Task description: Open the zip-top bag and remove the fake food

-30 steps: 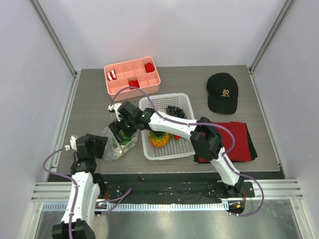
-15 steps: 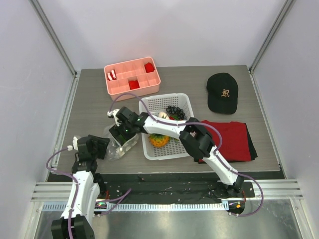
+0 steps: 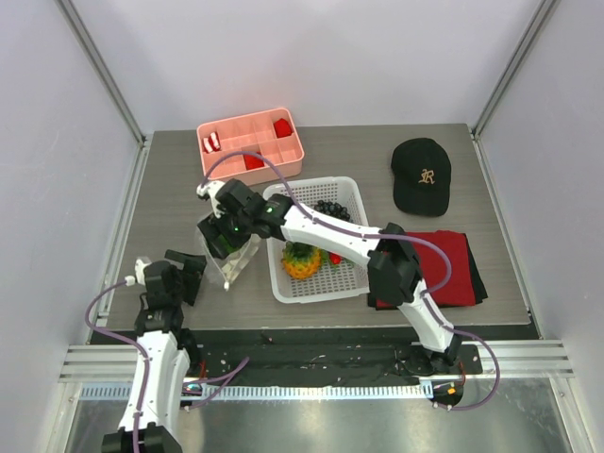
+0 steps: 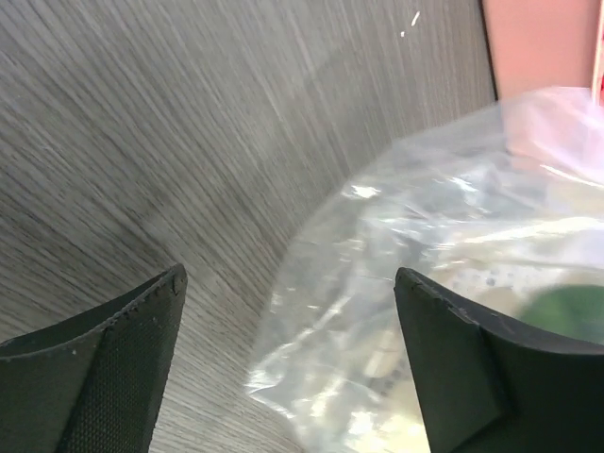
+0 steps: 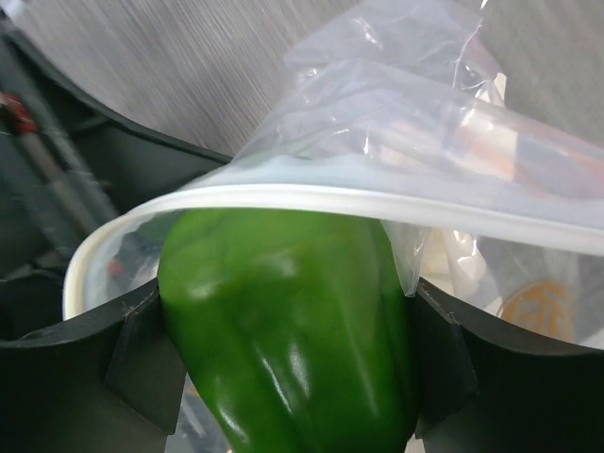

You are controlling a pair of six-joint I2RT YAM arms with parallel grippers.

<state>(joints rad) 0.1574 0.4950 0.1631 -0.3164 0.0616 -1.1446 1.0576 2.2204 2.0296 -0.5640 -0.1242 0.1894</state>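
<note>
- Top external view: the right gripper's (image 5: pixel 283 288) body hides the bag mouth and pepper.
- Table (image 3: pixel 160 189): open wood left of the left gripper (image 4: pixel 288 276).
- Basket (image 3: pixel 351 189): just right of the right gripper.
- Zip-top bag (image 5: pixel 425 123): clear, crinkled, white rim gaping; contents blurred; just ahead-right of the left gripper, apart.
- Fake green pepper (image 5: pixel 293 359): glossy, clamped between the right fingers at the bag rim; lower end cut off.
- Left jaws wide, empty.

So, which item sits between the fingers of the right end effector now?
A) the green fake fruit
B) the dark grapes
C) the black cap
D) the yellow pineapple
A: in the right wrist view the green fake fruit sits clamped in the right end effector, at the mouth of the zip-top bag.
</note>
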